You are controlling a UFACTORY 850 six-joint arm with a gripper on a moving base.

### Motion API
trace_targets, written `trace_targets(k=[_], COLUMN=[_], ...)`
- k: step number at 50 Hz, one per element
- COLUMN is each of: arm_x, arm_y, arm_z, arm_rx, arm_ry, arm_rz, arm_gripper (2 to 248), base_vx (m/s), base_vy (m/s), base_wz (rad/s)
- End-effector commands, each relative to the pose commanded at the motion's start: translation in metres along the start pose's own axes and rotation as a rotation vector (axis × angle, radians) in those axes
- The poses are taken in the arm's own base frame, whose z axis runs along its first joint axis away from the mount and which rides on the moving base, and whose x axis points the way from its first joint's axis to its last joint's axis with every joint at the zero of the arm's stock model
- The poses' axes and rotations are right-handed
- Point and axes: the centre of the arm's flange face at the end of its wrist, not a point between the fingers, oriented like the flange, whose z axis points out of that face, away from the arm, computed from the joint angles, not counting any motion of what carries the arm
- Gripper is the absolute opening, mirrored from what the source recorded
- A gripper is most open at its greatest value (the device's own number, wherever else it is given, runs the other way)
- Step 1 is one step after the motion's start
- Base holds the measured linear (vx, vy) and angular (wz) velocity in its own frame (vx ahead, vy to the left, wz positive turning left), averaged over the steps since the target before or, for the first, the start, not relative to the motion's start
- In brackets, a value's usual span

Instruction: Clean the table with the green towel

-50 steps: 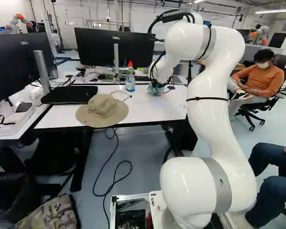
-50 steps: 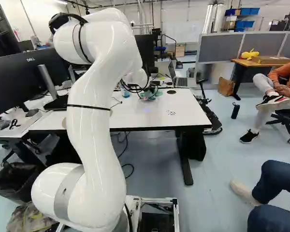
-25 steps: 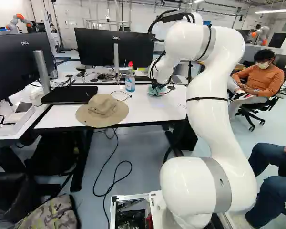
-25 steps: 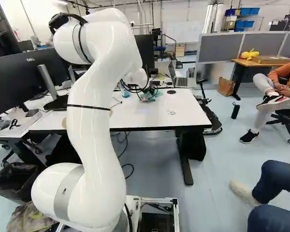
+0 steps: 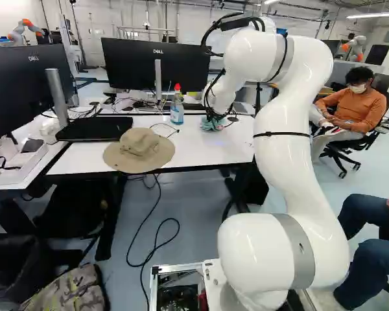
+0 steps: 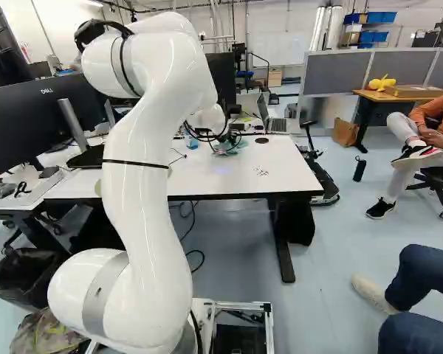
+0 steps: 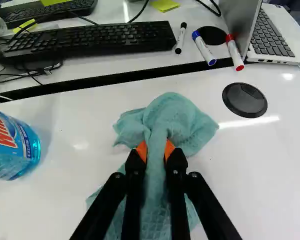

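Pale green cloth, the towel (image 7: pixel 177 117), is bunched at the far side of the worktop (image 6: pixel 207 177), its lower folds seeming to rest on the surface. The hand (image 7: pixel 156 150) is clenched on it, one orange pad (image 7: pixel 141 150) pressing from each side of a raised fold. That fold runs along the hand's own pointing line, with loose cloth spreading ahead of the fingertips and back beneath them.

What the coming move turns on is the small patch of dark marks (image 6: pixel 261 172): it lies nearer the base than the towel, and off to the right of it in the right base view. The wiping stroke probably needs to draw the cloth back and sideways that way, held low. The spray bottle (image 5: pixel 177 111) stands upright on the opposite side of the towel, so a swing that way risks knocking it; the hat (image 5: pixel 139 149) sits farther over on that side, near the front edge.

Against half a second ago, towel and arm show hardly any shift, the base has not moved, and the marks remain. Wiping looks barely begun.
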Motion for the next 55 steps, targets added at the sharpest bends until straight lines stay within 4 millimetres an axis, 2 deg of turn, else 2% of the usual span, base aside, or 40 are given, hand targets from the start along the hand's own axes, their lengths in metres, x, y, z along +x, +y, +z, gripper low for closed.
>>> trace_targets(k=[32,55], arm_x=[0.0,0.018], arm_y=[0.001,0.03], arm_z=[0.001,0.025], arm_rx=[-0.001,-0.03], arm_ry=[-0.007,0.023], arm_rz=[0.001,0.029], arm_gripper=[57,57], base_vx=[0.0,0.0], base_vy=[0.0,0.0], base_wz=[0.0,0.0])
